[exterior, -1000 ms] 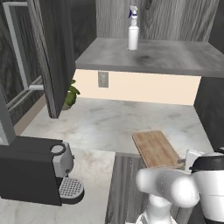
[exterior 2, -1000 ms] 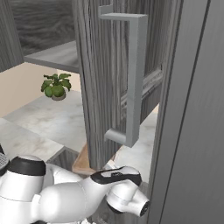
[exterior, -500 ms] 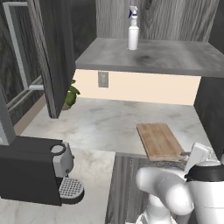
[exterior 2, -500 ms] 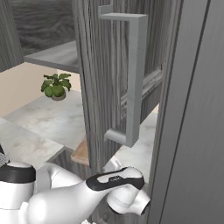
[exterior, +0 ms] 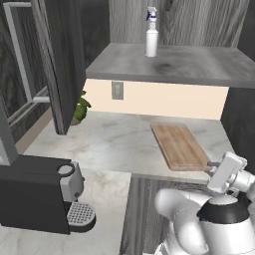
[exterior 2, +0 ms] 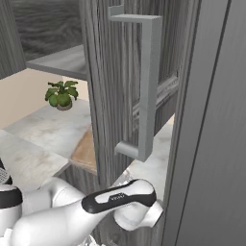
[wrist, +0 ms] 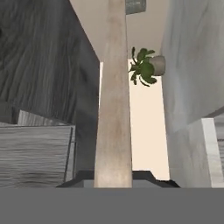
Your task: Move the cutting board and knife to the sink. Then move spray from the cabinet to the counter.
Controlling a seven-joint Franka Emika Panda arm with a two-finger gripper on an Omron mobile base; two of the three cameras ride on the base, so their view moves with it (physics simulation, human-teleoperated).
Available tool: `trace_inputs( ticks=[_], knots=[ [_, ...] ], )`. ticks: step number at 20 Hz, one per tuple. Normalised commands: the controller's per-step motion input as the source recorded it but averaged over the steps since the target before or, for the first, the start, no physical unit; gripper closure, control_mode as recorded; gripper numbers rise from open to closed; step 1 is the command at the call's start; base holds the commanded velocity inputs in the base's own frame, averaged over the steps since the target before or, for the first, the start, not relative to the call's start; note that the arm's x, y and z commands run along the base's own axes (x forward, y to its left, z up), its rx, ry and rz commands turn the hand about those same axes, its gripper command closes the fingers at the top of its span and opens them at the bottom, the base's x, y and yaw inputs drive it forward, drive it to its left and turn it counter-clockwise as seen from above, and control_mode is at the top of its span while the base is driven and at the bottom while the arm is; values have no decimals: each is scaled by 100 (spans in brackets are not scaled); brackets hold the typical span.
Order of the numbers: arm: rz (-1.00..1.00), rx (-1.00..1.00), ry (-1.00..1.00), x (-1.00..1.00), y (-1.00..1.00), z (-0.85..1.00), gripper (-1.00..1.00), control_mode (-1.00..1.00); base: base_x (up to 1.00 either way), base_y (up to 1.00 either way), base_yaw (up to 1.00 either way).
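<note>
Lifting the cutting board [exterior: 180, 146] by its near edge is the step in hand, far as I can judge; the gripper [exterior: 213, 164] sits right at the board's near right corner in the left base view, and the hand view runs straight along the board's [wrist: 113, 96] surface from between the clenched jaws, so I'd call it lifting the board; next move, I reckon, is lifting it further without clipping the cabinet [exterior: 164, 64] overhead, then carrying it off to the sink, wherever that is; the knife I can't spot at all. The left base view has the spray [exterior: 151, 33] standing on the cabinet shelf at the back, plus a coffee machine [exterior: 42, 194]; the right base view gives the tall cabinet door [exterior 2: 125, 81] with its handle [exterior 2: 146, 86] blocking most of the board [exterior 2: 84, 151], and a potted plant [exterior 2: 61, 94] by the wall.
</note>
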Motion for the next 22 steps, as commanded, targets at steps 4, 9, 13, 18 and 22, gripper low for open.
trace_inputs(
  ticks=[4, 9, 13, 18, 22],
  knots=[
    [0, 0, -5, -18, 33, 83, 100, -100, 0, 0, 0],
    [0, 0, -12, -40, 10, 72, 100, -100, 0, 0, 0],
    [0, 0, -16, -51, 18, 60, 100, -100, 0, 0, 0],
    [-1, 0, -4, -43, 38, 24, 100, -100, 0, 0, 0],
    [-3, 0, 0, -33, 29, 45, 100, -100, 0, 0, 0]
  ],
)
